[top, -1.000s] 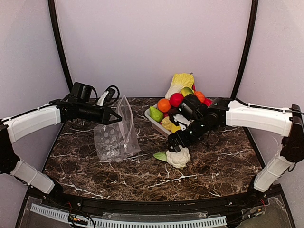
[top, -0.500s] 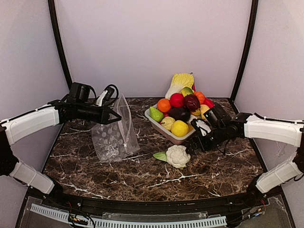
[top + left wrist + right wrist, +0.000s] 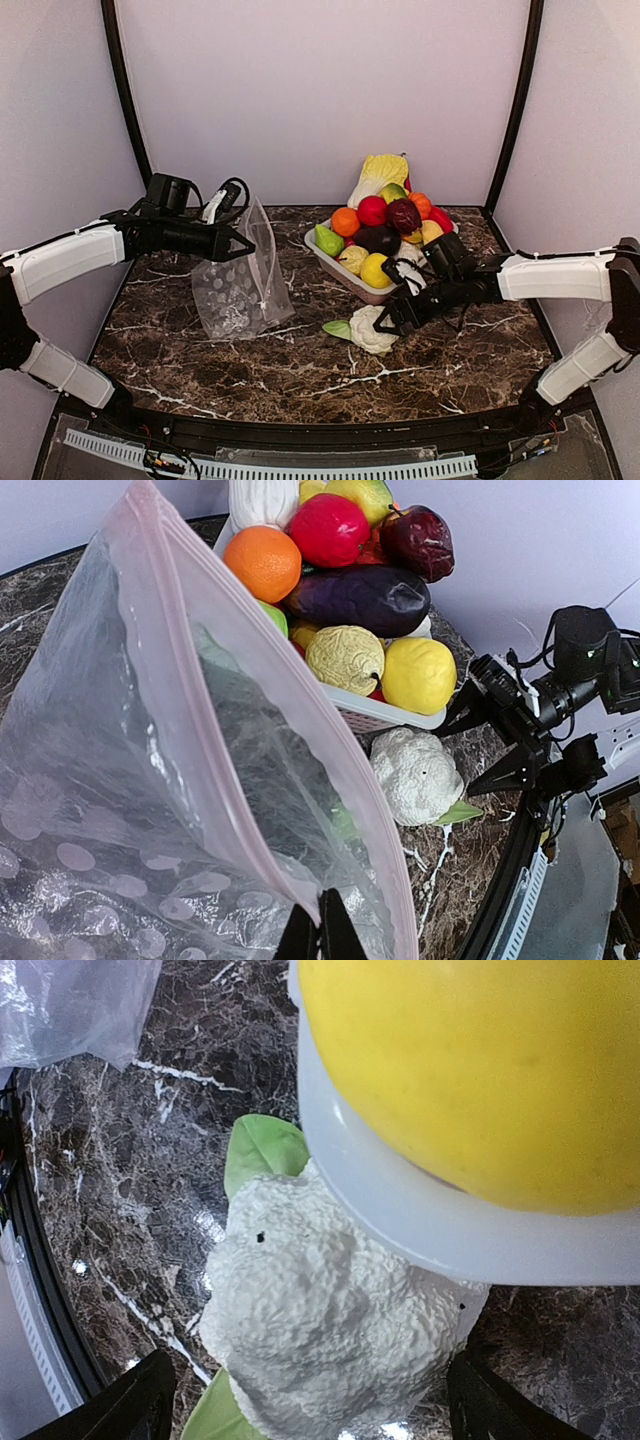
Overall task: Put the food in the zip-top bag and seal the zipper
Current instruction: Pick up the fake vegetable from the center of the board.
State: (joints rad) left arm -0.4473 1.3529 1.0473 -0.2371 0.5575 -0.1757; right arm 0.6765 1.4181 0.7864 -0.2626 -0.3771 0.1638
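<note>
The clear dotted zip-top bag (image 3: pixel 240 290) hangs upright at the left, mouth open. My left gripper (image 3: pixel 236 246) is shut on its pink zipper strip (image 3: pixel 190 710) at the near end, fingertips pinched together (image 3: pixel 318 932). The white cauliflower (image 3: pixel 372 328) with green leaves lies on the table in front of the tray. My right gripper (image 3: pixel 390 315) is open, low at the cauliflower's right side. In the right wrist view its fingers (image 3: pixel 140 1410) stand on either side of the cauliflower (image 3: pixel 330 1330). The lemon (image 3: pixel 377 270) and the dark purple round piece (image 3: pixel 404 215) sit in the tray.
The pale tray (image 3: pixel 325 258) holds a pile of toy produce: orange (image 3: pixel 345 221), red fruit, eggplant, green pear, cabbage at the back. Its rim (image 3: pixel 400 1220) overhangs the cauliflower in the right wrist view. Dark marble table; curved walls and black poles behind.
My right arm drew back to the right off the tray, then came in low toward the cauliflower from the right. The left gripper and bag stayed put.
</note>
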